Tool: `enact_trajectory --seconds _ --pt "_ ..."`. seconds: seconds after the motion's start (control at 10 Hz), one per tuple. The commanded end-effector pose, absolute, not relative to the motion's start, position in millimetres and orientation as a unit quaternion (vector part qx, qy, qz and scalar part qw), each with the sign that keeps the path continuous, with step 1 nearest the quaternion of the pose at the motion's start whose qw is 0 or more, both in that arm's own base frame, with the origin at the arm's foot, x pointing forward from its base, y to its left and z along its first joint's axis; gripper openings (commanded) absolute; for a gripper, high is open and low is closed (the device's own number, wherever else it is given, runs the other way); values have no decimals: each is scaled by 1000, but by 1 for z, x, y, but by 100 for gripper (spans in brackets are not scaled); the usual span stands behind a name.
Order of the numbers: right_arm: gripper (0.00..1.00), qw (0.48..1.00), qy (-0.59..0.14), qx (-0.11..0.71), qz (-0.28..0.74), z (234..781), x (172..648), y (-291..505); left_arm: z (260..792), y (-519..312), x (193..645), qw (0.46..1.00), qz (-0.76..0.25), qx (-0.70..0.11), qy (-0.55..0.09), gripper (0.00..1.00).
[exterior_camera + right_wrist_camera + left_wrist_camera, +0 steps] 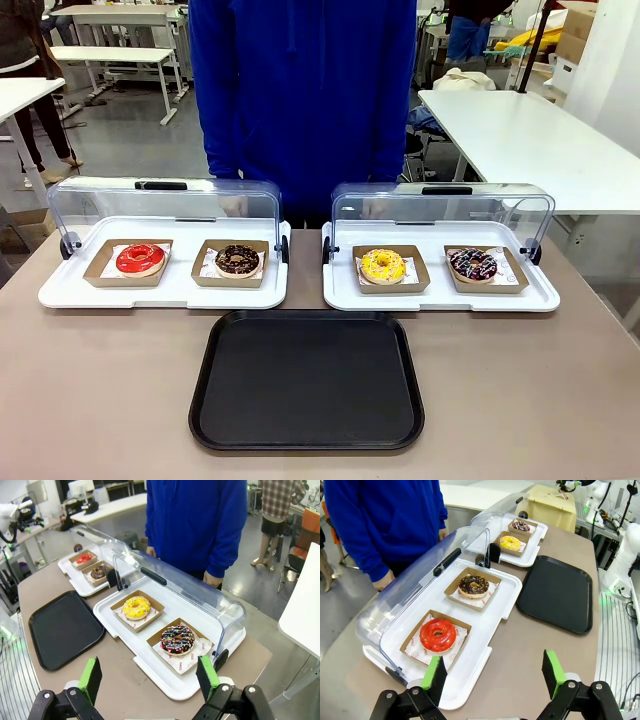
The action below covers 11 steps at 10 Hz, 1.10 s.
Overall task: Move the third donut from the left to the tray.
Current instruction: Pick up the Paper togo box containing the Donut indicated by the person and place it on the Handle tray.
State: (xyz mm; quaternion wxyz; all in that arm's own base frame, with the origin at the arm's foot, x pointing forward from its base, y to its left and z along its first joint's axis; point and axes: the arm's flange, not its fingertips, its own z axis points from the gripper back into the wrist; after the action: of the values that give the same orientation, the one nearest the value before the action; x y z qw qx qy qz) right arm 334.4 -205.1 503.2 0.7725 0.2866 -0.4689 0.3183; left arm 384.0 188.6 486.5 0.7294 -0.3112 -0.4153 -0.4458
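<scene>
Under the yellow donut point(136, 607), white paper point(126, 620) carries illegible red print.

The grey-brown table point(100, 400) carries three items. The first white lidded tray point(480, 647) lies just ahead of the left gripper point(494, 674). The second white lidded tray point(142, 655) lies just ahead of the right gripper point(150, 674). The black tray point(555, 592) lies flat ahead of the left gripper, on its right-finger side, just beside both white trays.

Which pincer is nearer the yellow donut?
Right. The right pincer hovers beside the white tray holding the yellow donut; the left pincer is by the other tray, past the red donut.
</scene>
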Motion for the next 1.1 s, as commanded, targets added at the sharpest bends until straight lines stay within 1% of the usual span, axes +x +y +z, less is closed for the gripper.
enact_trajectory --seconds 0.0,1.0 --pt "100 762 -481 284 326 506 338 -207 489 189 384 724 -450 -313 -419 100" --pt "100 762 -481 284 326 506 338 -207 489 189 384 724 -450 -313 -419 100"
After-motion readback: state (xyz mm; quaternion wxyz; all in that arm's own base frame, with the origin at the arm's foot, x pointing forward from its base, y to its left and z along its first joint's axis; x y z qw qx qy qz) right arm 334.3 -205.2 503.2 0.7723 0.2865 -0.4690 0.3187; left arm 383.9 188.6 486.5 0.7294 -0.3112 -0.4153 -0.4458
